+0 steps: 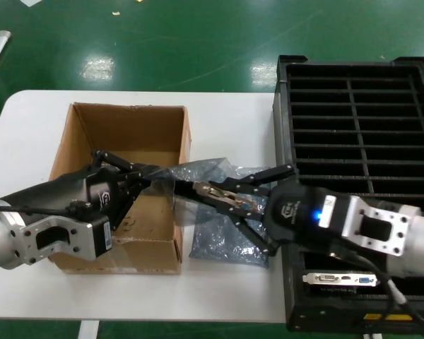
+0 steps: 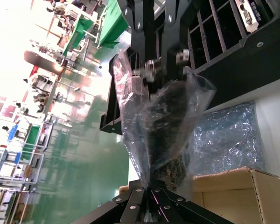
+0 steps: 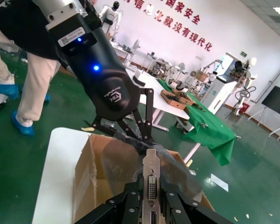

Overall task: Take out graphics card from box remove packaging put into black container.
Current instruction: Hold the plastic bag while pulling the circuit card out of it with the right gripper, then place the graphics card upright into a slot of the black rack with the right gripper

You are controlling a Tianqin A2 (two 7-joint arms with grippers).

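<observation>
We see the crinkly translucent packaging (image 1: pixel 180 176) stretched above the counter (image 1: pixel 226 120) beside the corrugated box (image 1: pixel 127 141). Our left hand (image 1: pixel 150 176) pinches one end; our right hand (image 1: pixel 206 189) clamps the graphics card (image 3: pixel 150 179) by its silver bracket, board veiled. The slotted black container (image 1: pixel 353 127) is partly hidden.

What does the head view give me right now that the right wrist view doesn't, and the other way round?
Of the two, only the head view shows the large black slotted plastic crate, a graphics card already lying in its front compartment, and an empty crinkly grey-blue bag on the white table.

Only the right wrist view shows, close up, the silver metal bracket with its white port between the right gripper's fingers.

Both show the brown cardboard box, the left gripper and the translucent bag stretched between the grippers.
</observation>
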